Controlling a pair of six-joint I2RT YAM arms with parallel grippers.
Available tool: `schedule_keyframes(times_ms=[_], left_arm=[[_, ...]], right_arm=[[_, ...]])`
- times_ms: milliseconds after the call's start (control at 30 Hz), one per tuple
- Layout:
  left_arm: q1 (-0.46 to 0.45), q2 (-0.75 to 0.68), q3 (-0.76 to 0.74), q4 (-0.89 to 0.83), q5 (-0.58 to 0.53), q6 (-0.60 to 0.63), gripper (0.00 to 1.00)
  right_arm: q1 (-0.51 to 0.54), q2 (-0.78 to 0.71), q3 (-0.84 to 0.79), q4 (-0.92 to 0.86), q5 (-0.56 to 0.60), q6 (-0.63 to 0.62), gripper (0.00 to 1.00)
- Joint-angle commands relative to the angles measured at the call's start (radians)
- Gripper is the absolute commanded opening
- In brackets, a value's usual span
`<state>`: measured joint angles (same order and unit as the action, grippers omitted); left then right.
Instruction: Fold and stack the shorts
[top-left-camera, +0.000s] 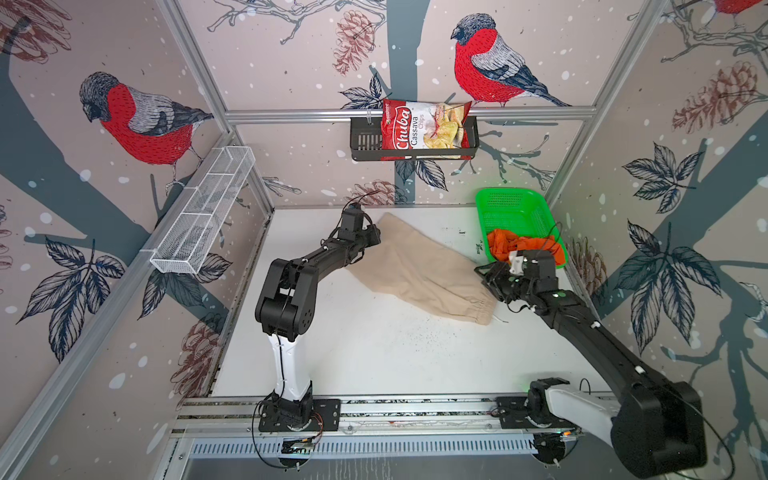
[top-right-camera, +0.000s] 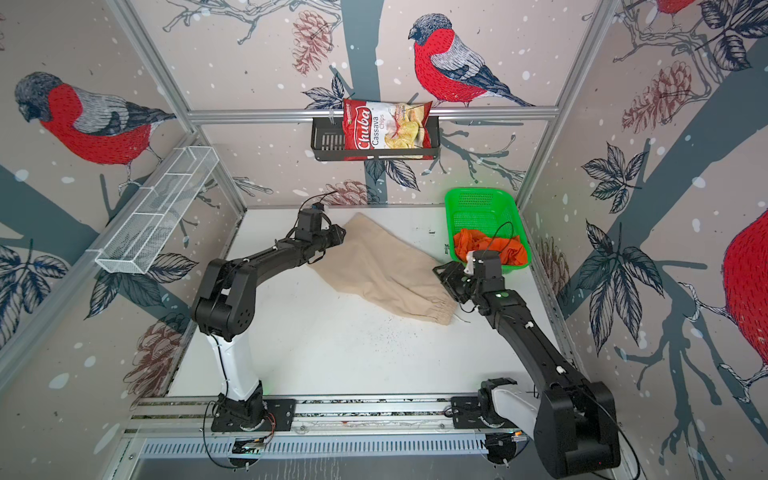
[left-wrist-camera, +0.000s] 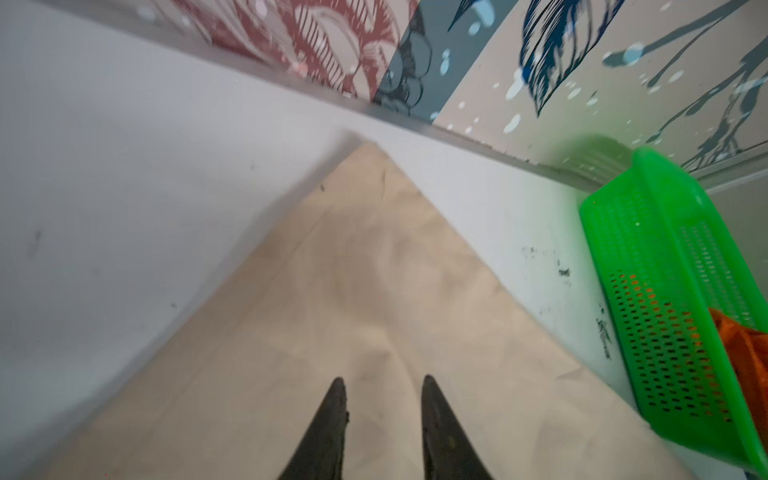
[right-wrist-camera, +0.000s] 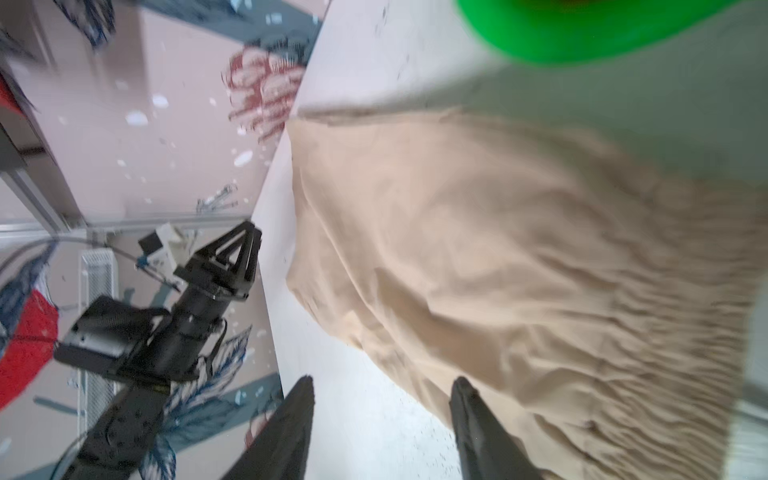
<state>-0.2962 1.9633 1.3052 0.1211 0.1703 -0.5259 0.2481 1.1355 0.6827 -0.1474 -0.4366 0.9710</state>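
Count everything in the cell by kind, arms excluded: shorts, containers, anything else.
Shorts: 2, beige shorts on the table, orange shorts in the green basket
Containers: 3, green basket, black wall basket, white wire rack
Snack bags: 1, chips bag in the black wall basket
Total: 6

Both top views high, looking down over table (top-left-camera: 374, 353), wrist views close, sharing beige shorts (left-wrist-camera: 374, 291).

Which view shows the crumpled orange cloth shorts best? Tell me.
Both top views: the crumpled orange cloth shorts lie plainly visible in the green plastic basket. The left wrist view catches only one corner; the right wrist view shows none.
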Motion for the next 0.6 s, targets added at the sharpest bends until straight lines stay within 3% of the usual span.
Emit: schedule_keyframes(times_ms=[0, 133, 367, 567], left_arm=[[0.002, 0.017, -0.032, 0.037, 0.054, -0.052, 0.21], [0.01, 0.047, -0.049, -0.024, 0.032, -0.062, 0.12], [0.061, 0.034, -0.181, -0.03, 0.0, -0.093, 0.01], [0.099, -0.062, -0.35, -0.04, -0.077, -0.109, 0.0]], right_arm=[[0.068, 0.064, -0.018, 0.12, 0.034, 0.01, 0.49], [0.124, 0.17, -0.043, 0.193, 0.028, 0.008, 0.43], [0.118, 0.252, -0.119, 0.206, 0.017, -0.024, 0.38], [0.074, 0.235, -0.216, 0.147, 0.039, -0.078, 0.34]])
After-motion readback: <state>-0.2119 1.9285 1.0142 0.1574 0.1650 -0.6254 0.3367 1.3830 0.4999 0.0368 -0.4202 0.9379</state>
